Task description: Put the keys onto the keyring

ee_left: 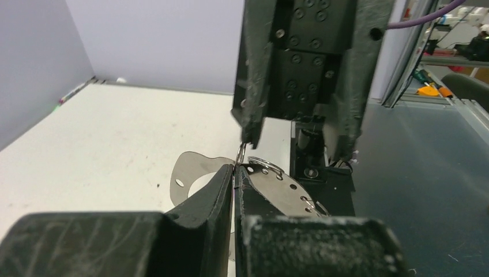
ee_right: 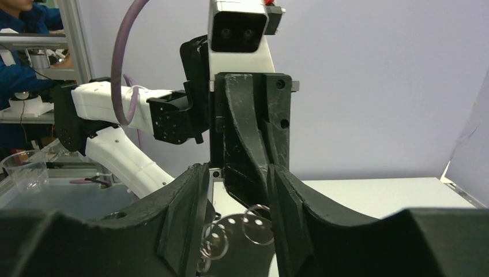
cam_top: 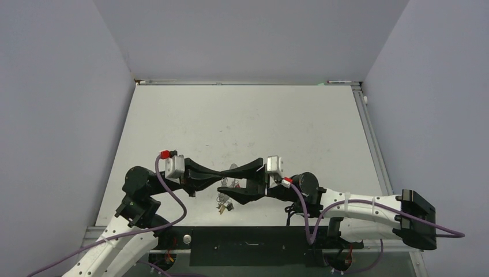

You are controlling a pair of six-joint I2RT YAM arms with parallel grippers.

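Note:
The keyring [ee_left: 277, 193] is a thin flat grey oval piece with small holes and small wire rings through them. My left gripper [ee_left: 234, 168] is shut on one of its wire rings and holds it above the table. It also shows in the top view [cam_top: 222, 175] between the two grippers. My right gripper [ee_right: 237, 173] is open, with one finger [ee_right: 190, 219] on each side of the keyring [ee_right: 242, 231], not touching it. In the top view the left gripper [cam_top: 222, 175] and right gripper [cam_top: 226, 181] meet tip to tip. A small bunch of keys [cam_top: 222, 204] sits just below them.
The white table [cam_top: 242, 121] has grey walls on the left, back and right. A black panel [cam_top: 248, 245] runs along the near edge between the arm bases. A clear plastic cup [ee_right: 26, 168] stands off the table to the left in the right wrist view.

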